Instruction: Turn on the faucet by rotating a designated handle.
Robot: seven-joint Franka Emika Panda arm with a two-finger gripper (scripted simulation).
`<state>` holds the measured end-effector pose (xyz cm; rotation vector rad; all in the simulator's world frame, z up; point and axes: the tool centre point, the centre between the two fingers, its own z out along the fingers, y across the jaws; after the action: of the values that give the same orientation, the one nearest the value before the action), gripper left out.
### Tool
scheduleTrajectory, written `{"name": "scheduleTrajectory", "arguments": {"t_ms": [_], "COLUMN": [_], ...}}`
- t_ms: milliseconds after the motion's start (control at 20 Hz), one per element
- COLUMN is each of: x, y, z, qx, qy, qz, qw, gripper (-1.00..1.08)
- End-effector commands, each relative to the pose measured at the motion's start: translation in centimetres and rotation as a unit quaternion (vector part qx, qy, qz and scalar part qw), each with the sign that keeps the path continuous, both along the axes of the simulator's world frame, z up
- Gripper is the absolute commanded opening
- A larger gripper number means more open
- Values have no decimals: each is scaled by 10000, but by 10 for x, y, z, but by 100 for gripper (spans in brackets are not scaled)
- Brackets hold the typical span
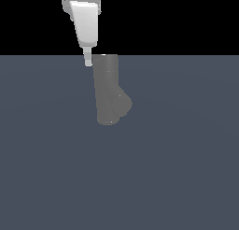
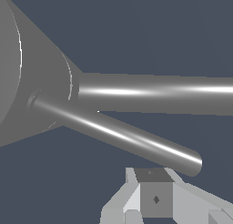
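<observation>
Faucet (image 1: 108, 91) stands upright near mid-surface, a bit toward the exterior view's left, with its stubby spout (image 1: 122, 103) angling off the lower body toward that view's right. In the wrist view I see two slim rods coming off the faucet's top: one long and running out of frame (image 2: 154, 93), one shorter with a rounded free end (image 2: 123, 136). I cannot tell which is the designated handle; the shorter one lies nearest my claw (image 2: 154, 198), so I treat that as the likely target. From the exterior view neither rod is resolvable. The claw (image 1: 88, 61) hangs just beside the faucet's top edge, on the exterior view's left. Only one finger shows clearly, so I cannot tell whether the jaws are apart or together; nothing appears to be held. Contact with the rod is not evident, just close. My judgement for the step: push near the rod's free end for leverage, keep the push tangential to the faucet's axis, and follow the arc so the finger does not slide off the rounded tip. Dark grey surface (image 1: 186, 177) otherwise plain.
</observation>
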<state>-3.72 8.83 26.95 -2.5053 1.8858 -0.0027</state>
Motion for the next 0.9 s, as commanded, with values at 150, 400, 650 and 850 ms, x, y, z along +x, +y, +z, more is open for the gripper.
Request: {"name": "scheduleTrajectory", "arguments": {"t_ms": [150, 400, 650, 850], "x": [-2, 5, 12, 18], "y": [-13, -40, -66, -85], "z": [0, 0, 0, 0], "qx": [-16, -16, -17, -17], "qy": [9, 12, 16, 19], "qz": [-16, -47, -77, -99], "qw": [10000, 10000, 10000, 9999], "gripper": [-100, -100, -100, -100]}}
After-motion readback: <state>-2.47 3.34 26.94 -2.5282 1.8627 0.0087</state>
